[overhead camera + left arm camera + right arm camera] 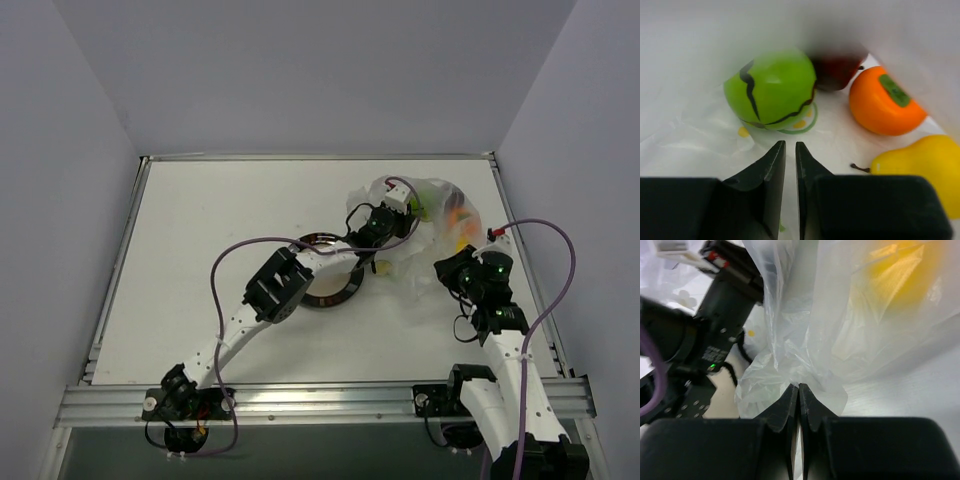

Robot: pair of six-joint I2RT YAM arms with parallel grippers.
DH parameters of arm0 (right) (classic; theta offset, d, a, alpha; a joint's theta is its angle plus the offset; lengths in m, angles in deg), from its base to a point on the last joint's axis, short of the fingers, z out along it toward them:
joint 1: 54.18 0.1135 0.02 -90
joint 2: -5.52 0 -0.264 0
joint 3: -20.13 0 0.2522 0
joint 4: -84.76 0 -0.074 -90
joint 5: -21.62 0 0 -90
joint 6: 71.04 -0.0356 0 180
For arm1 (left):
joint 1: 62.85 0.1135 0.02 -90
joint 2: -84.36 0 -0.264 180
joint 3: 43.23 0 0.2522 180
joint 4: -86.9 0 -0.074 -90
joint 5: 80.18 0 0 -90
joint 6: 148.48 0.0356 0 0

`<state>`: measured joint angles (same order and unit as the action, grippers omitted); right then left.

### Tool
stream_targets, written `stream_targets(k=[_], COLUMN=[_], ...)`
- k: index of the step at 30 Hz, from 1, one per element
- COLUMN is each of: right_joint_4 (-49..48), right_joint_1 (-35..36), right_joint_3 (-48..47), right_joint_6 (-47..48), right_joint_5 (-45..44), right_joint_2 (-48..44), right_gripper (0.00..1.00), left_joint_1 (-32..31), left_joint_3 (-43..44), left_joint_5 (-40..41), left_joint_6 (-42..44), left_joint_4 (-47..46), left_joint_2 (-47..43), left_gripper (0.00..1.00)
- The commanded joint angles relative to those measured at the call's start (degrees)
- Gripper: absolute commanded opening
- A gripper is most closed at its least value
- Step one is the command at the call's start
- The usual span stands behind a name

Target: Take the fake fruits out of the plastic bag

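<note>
The plastic bag (425, 250) lies crumpled at the right back of the table. My left gripper (790, 143) is inside it, jaws almost together and empty, just short of the green ball (772, 90). The orange fruit (885, 102), a yellow pear (925, 170) and a dark red fruit (835, 72) lie to the right. My right gripper (799, 387) is shut on a bunched edge of the bag (790, 365); yellow fruit (895, 275) shows through the plastic. In the top view the right gripper (441, 272) is at the bag's near side.
A round metal plate with a dark rim (335, 298) lies left of the bag, partly under my left arm (275, 285). The left arm's body (705, 330) fills the left of the right wrist view. Grey walls close in the table.
</note>
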<state>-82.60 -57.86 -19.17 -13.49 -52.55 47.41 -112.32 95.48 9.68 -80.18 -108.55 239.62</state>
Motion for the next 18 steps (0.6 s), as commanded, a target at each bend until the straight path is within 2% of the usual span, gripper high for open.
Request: stream_targets(k=[1,3,8,11,14,15,18], right_joint_4=[-2.1,-2.0,-0.7,-0.9,3.0,3.1,1.7], right_joint_1=[0.2,0.1,0.0,-0.2,-1.0,-1.4,-4.0], right_joint_3=[-1.0,-0.6,-0.4,-2.2,-4.5,-4.3,-4.3], right_joint_6=[1.4,1.1,-0.2,-0.2,0.1,-0.1,-1.9], right_joint_5=[-2.8,-3.6,-11.9,-13.9,-26.8,-28.4,-27.4], right_joint_2=[0.2,-1.9,-3.8,-0.6,-1.5,-2.4,-2.9], right_gripper=[0.0,0.0,0.0,0.0,0.0,0.0,0.0], left_joint_1=[-0.9,-1.0,-2.5,-3.8,-4.1,-4.3,-7.1], left_joint_3=[-5.6,-8.8,-24.5,-24.8,-26.5,-27.8,-32.2], left_joint_5=[-0.5,-0.5,2.9,5.0,5.2,5.2,6.8], left_joint_6=[-0.5,-1.2,-1.2,1.2,-1.5,-2.4,-3.9], left_joint_4=[-11.3,-12.3,-15.9,-12.3,-8.9,-9.3,-9.9], left_joint_2=[-11.1,-14.1,-23.6,-24.4,-25.4,-25.8,-27.1], left_gripper=[0.12,0.06,0.02,0.03,0.03,0.03,0.03])
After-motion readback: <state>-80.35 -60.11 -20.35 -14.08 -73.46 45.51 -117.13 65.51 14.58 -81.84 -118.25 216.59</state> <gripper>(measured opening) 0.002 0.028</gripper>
